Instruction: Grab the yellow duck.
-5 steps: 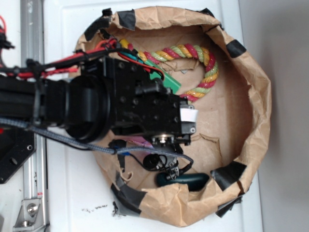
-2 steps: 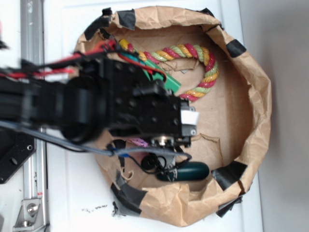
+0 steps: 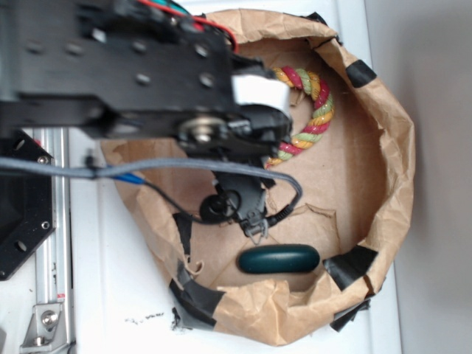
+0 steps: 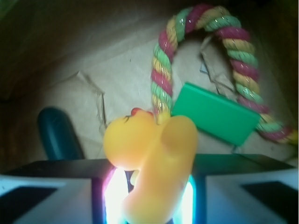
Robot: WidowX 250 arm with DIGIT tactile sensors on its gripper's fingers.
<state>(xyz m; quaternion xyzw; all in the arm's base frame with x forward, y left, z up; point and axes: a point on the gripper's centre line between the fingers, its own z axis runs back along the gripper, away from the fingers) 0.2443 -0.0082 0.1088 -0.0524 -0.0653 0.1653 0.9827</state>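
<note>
In the wrist view the gripper (image 4: 149, 200) is clamped on the yellow duck (image 4: 149, 154), which sits between its two pads, lifted clear of the brown paper bowl's (image 4: 70, 56) floor; behind the duck lie the green block (image 4: 217, 112) and the twisted rope (image 4: 161, 74); a dark teal oval (image 3: 279, 259) rests near the bowl's taped rim; from outside, the arm (image 3: 118, 66) hides the duck

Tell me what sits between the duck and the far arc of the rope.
In the wrist view, the green block lies between the duck, held in the gripper, and the rope, inside the rope's loop.
</note>
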